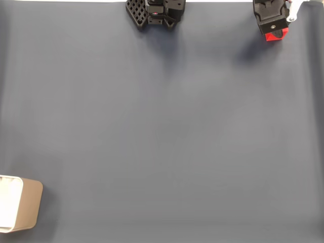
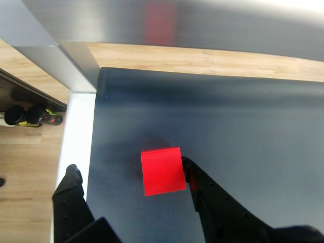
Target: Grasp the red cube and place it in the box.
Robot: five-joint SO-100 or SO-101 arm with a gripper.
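Observation:
The red cube rests on the dark mat near its corner. In the fixed view the red cube peeks out at the top right under my gripper. In the wrist view my gripper is open around the cube: the right finger touches the cube's right side, while the left finger stands well apart, over the white table edge. The box, tan with a white inside, sits at the far bottom left of the fixed view, a long way from the cube.
A second black gripper shows at the top middle of the dark grey mat. In the wrist view the mat's edge and a white table strip run just left of the cube, with a metal leg and wooden floor beyond.

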